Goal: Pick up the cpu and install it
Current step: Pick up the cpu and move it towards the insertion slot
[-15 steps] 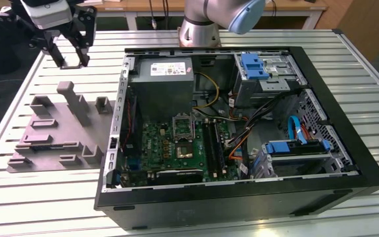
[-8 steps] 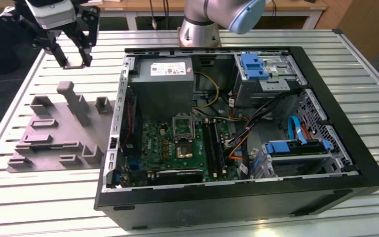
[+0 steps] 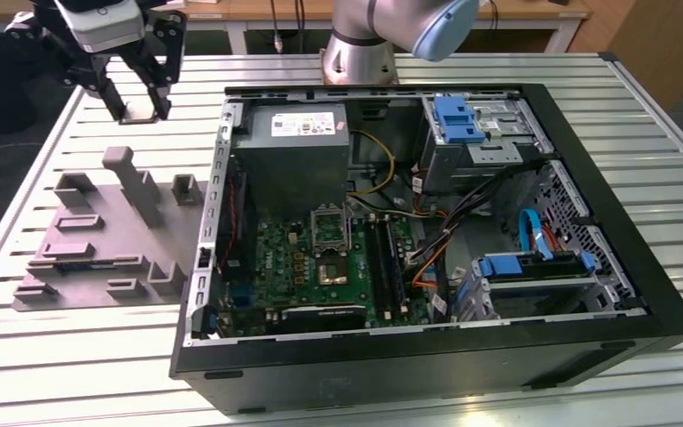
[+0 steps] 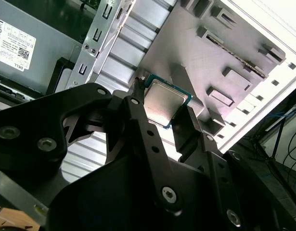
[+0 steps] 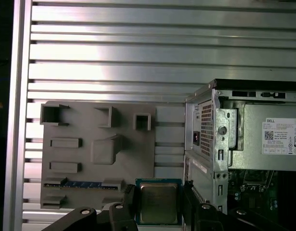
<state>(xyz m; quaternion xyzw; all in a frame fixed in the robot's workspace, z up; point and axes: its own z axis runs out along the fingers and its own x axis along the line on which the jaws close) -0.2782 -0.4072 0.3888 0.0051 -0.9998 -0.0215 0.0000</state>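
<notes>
Above the slatted worktop [image 3: 626,98], at about ten o'clock in the exterior view, the pincer [image 3: 140,113] hangs with the cpu [image 5: 159,202] in its grasp, clear of everything beneath it. Its jaws are drawn in to the width of the chip, no further, and the black fingers [image 4: 140,120] press on two opposite edges. I judge this edge grip to be deliberate: it leaves the metal lid and the underside untouched, and it keeps the chip flat and square to the pincer. In both wrist views the cpu is a small flat square. It has a silvery-grey lid with a dull sheen and slightly rounded corners, and a thin greenish-blue rim runs around the lid. I see no mark or bend on it. Below the pincer, toward nine o'clock in the exterior view, lies a grey moulded fixture [image 3: 92,240] with pockets and upright posts, apparently shaped to present parts for pick-up. The open computer case [image 3: 437,365] lies beside it on its side, which turns the motherboard [image 3: 306,267] face-up to the arm. The metal-framed socket [image 3: 330,228] sits near the middle of that board, just beyond the grey power supply [image 3: 300,133] toward six o'clock and well apart from the held chip. I cannot tell whether the socket's frame is open.
</notes>
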